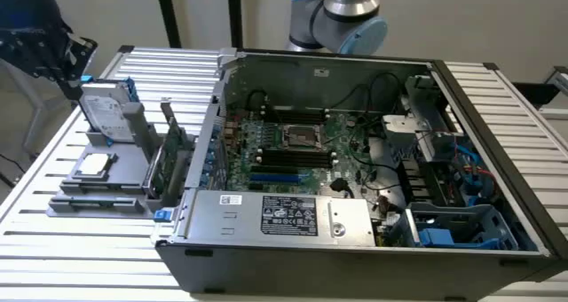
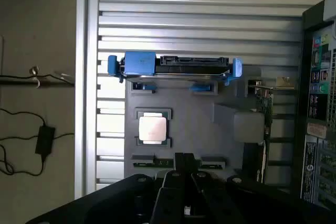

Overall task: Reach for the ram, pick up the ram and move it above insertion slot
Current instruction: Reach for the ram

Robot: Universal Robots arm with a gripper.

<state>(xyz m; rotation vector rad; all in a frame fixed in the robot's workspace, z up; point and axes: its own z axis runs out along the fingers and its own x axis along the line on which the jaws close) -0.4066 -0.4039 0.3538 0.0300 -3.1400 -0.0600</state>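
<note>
Now your claw (image 2: 185,163) is shut and empty; the ram (image 2: 157,162) lies straight ahead of its tips, long axis crosswise.

I am seeing a desk (image 1: 53,249) of ribbed, matt silvery metal carrying a matt grey plastic holder (image 1: 124,159). The drive rails (image 2: 139,64) are looking like smooth blue plastic, the processor lid (image 2: 152,128) like pale satin metal, the computer case (image 1: 355,272) like dull dark metal.
</note>
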